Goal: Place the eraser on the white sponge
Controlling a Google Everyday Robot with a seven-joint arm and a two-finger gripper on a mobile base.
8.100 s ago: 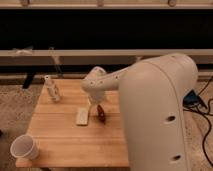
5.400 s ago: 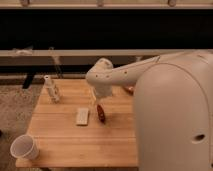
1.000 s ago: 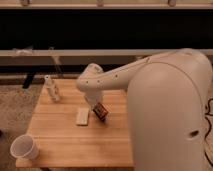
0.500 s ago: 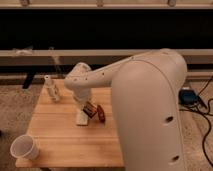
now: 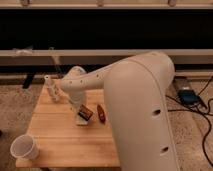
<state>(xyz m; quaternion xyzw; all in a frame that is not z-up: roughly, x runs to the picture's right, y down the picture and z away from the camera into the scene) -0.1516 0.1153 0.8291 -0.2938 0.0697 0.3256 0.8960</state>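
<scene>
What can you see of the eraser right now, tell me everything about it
The eraser is a small dark, blackish block with a reddish-orange marking. It is tilted, right under the end of the arm, where the hand must be; the hand itself cannot be made out. It overlaps the top of the white sponge on the wooden table; whether it rests on the sponge or is held just above cannot be told. A slim red-brown object lies apart to its right.

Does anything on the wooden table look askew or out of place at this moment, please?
Only the eraser: it is tilted, partly overlapping the white sponge, with the gripper right at it. The white cup, small white bottle and slim red-brown object look undisturbed on the table.
</scene>
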